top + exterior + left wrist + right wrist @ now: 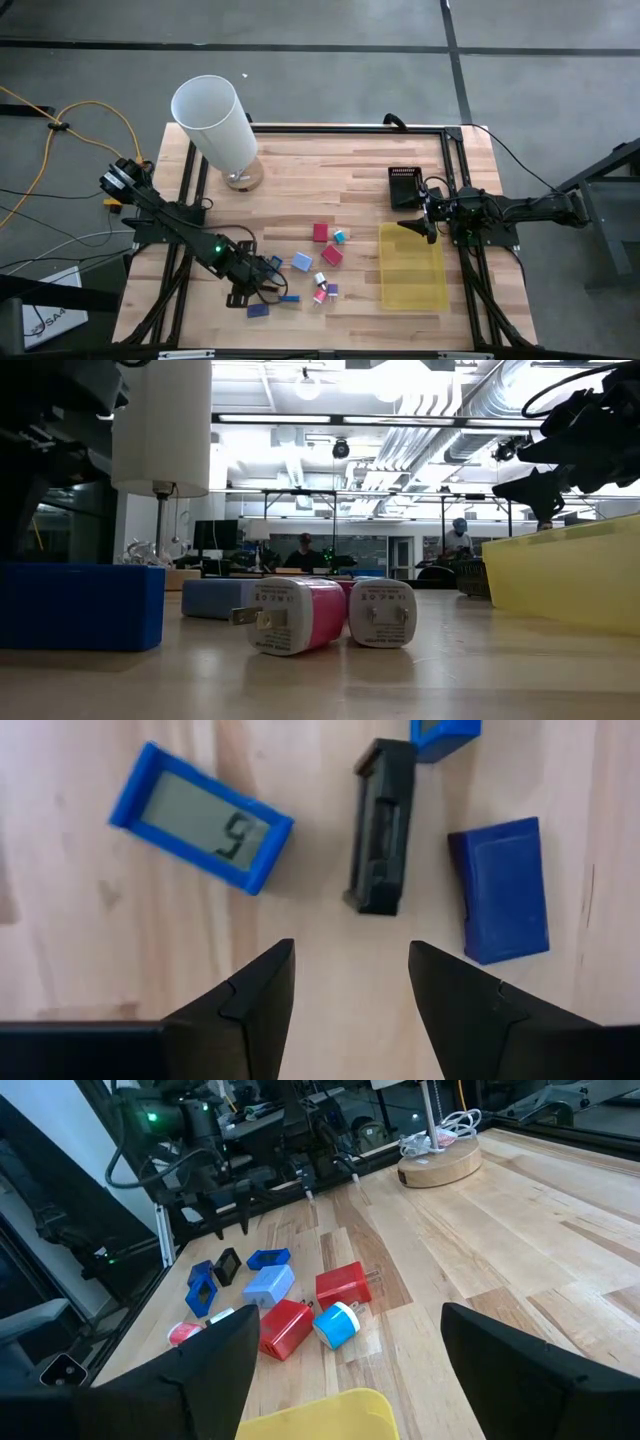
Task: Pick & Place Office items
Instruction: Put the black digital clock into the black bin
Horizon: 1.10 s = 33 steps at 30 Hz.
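Left gripper [350, 995] jaws spread, nothing between them, hanging low over bare wood near the table's front-left. Just beyond its fingertips [262, 982]: a small black clip-like piece [381, 825], a blue LCD counter [201, 818] to one side showing a "5", a solid blue block [500, 890] to the other; another blue piece [444, 734] is cut off at the frame edge.

Right gripper [428, 222] jaws wide apart, empty, held above the far end of the yellow translucent tray [412, 268], well apart from the items.

Surface is a butcher-block wooden table [330, 170] in a black frame. A tall white cylinder [215, 124] stands on a round wooden base at the rear left, a black open basket [403, 186] near the right arm. Grey floor, yellow cable at left. Low view looks into a lit workshop with ceiling ducts; people far back, too small to make out.

Remaining office items sit mid-table between the arms: two red blocks [343, 1285], a cyan-and-white piece [337, 1324], a light blue block [268, 1288]. Pink and white plug adapters [295, 615] fill the low view's foreground; the tray's inside is hidden there.
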### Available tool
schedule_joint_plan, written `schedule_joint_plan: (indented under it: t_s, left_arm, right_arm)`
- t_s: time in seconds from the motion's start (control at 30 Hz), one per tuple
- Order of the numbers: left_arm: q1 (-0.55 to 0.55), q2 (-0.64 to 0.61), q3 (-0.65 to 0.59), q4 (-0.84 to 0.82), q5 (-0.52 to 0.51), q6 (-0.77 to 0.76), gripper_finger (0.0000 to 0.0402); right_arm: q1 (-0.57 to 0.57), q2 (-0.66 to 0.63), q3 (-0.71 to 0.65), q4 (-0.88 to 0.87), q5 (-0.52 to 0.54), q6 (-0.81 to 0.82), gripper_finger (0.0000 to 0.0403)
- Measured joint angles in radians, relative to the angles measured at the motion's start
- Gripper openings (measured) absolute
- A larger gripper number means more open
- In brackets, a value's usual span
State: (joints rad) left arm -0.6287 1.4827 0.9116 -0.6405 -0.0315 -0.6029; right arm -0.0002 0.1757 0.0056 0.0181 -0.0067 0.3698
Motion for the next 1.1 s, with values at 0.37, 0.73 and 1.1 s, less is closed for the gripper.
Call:
schedule_joint_plan:
  t_s: [0.37,0.73,1.1]
  left_arm:
    - [-0.065,0.028,0.0,0.052,-0.128,-0.041,0.019]
    - [-0.077,0.08,0.0,0.092,-0.132,-0.072,0.019]
    - [-0.077,0.121,0.0,0.15,-0.132,-0.071,0.019]
  right_arm:
    - [0.0,0.0,0.0,0.0,0.0,0.0,0.03]
    - [0.0,0.0,0.0,0.0,0.0,0.0,0.03]
    - [0.0,0.0,0.0,0.0,0.0,0.0,0.03]
